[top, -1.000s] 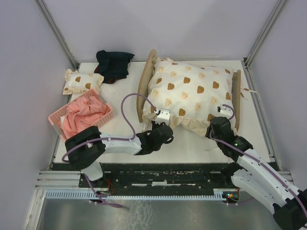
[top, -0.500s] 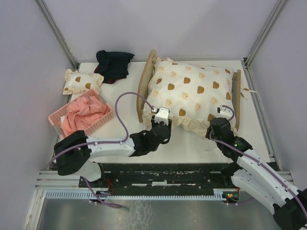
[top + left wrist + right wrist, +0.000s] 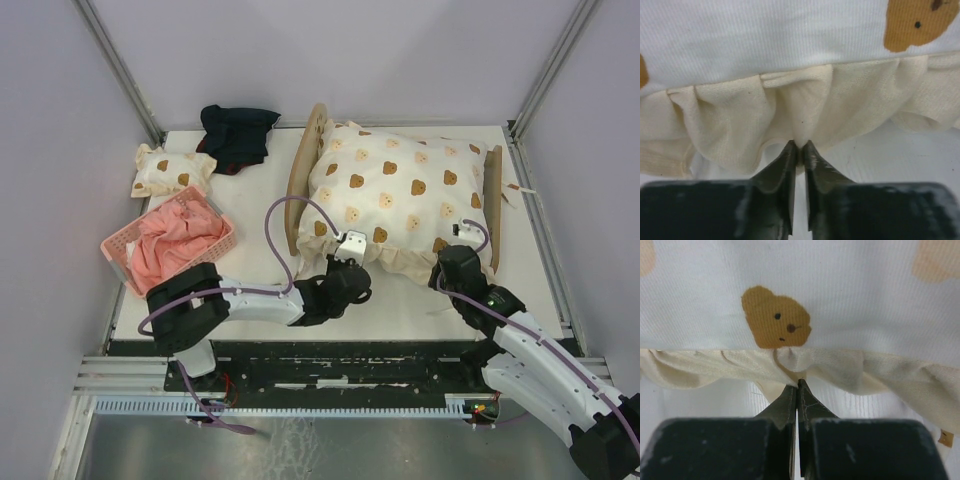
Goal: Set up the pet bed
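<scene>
The pet bed (image 3: 305,160) is set on the table (image 3: 400,300) toward 2 o'clock, and the quilt (image 3: 400,195) is spread on top of it. The basket (image 3: 113,250) is placed at 9 o'clock, with a cloth (image 3: 170,245) stuffed in it. A small pillow (image 3: 172,170) is laid at 10 o'clock, behind the basket, and a cloth heap (image 3: 236,135) at 11 o'clock.

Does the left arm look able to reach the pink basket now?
Probably yes: the pink basket lies close beside it with nothing between, though the left gripper pinches the quilt frill.
</scene>
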Available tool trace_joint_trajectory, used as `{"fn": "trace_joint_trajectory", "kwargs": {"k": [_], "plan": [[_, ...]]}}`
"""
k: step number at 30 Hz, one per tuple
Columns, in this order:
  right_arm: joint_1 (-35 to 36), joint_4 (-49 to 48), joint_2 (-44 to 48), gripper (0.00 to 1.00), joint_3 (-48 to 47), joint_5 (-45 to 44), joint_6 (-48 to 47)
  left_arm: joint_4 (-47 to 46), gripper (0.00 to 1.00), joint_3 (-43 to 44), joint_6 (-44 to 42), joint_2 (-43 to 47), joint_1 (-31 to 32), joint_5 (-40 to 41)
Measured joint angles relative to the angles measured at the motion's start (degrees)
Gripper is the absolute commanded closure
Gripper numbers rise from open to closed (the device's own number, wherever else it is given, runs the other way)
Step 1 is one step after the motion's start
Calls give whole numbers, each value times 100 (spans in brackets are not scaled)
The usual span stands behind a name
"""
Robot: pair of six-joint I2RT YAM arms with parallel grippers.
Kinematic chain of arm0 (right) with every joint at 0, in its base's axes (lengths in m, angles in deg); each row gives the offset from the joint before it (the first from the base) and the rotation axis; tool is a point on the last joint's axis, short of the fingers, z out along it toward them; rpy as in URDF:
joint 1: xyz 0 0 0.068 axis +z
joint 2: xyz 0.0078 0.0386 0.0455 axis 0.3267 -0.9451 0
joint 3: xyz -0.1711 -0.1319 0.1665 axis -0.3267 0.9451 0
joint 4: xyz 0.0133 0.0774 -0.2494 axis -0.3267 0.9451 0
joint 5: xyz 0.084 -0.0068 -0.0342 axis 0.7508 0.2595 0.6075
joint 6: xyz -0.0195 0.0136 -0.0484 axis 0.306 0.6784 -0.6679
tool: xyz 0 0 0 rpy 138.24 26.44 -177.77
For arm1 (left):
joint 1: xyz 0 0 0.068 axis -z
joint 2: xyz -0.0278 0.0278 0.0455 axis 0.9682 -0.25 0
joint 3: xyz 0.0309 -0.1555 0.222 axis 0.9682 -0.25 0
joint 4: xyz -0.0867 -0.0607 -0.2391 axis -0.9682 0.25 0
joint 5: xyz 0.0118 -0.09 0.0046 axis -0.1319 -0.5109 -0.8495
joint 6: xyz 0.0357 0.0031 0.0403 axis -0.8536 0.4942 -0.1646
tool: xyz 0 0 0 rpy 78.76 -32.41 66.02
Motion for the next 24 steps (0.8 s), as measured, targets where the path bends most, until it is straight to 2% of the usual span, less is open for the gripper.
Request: {"fn": "trace_joint_trajectory", "kwargs": {"k": [2,15,16,17,19,20,22,24], "plan": [[0,26,0,98,0,-52,2,2,97,31,-85,-44,-13,76],[11,256,332,98,0,-603,160,-7,97,-105,-275,120,-223,168],[11,262,304,98,0,-605,177,0,95,-105,-275,120,-234,157],[11,264,295,96,0,-605,181,13,86,-103,-275,120,-238,146],[11,258,348,74,0,-592,170,142,65,-70,-275,131,-256,92],[9,258,400,64,0,-568,166,256,58,-22,-282,131,-260,48],[9,291,575,50,-2,-498,133,522,52,109,-269,138,-258,-17],[9,431,754,41,-61,-343,39,719,48,192,-262,210,-254,-55]]}}
